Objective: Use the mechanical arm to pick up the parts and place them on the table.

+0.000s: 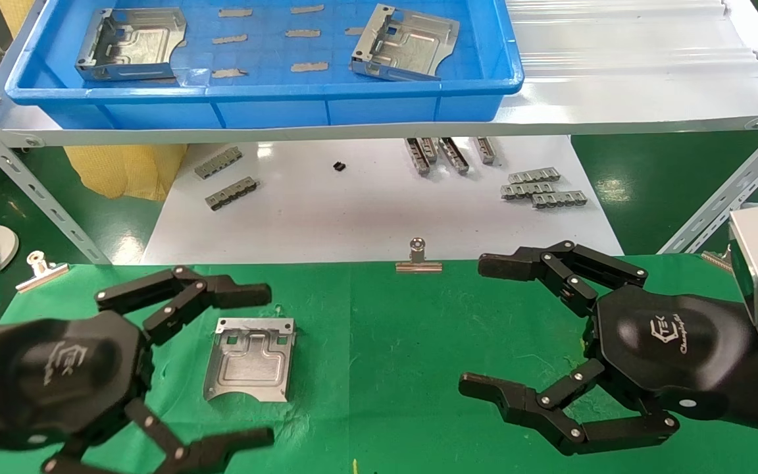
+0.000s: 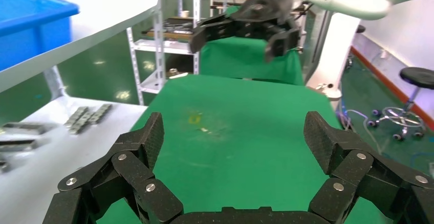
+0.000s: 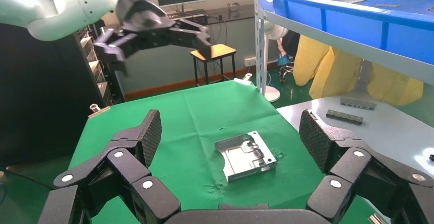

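I see one part (image 1: 250,359) flat on the green table (image 1: 385,342), two more in the blue bin (image 1: 267,99). Left gripper (image 1: 247,365) spread wide beside it, right gripper (image 1: 484,326) wide, empty.

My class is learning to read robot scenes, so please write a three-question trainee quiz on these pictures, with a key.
1. How many shiny stamped sheet-metal plates lie in the blue plastic tray?
2. True or false: the left black jointed-finger pincer grips the sheet-metal plate on the green cloth table.
3. The table plate lies nearer which pincer: A left, B right?

Key: 1. Two. 2. False; both pincers are open and the plate lies free. 3. A.
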You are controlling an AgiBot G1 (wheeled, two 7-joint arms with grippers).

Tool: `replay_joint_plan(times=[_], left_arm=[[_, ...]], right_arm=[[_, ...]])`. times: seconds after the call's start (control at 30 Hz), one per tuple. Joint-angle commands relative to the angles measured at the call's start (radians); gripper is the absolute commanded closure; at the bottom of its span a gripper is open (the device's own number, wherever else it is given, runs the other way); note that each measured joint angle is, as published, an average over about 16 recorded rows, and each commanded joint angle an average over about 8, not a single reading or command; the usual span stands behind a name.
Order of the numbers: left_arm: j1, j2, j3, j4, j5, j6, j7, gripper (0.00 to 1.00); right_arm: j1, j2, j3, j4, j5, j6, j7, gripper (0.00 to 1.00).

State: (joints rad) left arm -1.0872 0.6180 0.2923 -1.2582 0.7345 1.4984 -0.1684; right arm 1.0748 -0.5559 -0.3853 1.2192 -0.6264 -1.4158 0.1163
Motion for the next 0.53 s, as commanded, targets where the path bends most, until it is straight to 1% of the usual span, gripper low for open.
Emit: replay_joint_plan(times=[0.03,0.17,0.53], left_arm=[[0.019,-0.010,-0.019,-0.040,-0.006,-0.003,-0.023,0.00],[0.031,-0.016,-0.031,-0.065,-0.011,-0.005,-0.033,0.00],[0.023,-0.012,-0.022,-0.044,-0.009,-0.005,-0.025,0.00]], right_arm=[[0.000,0.000,0.000,0.000,0.000,0.000,0.000,0.00],[0.000,0.000,0.000,0.000,0.000,0.000,0.000,0.00],[0.000,0.000,0.000,0.000,0.000,0.000,0.000,0.00]])
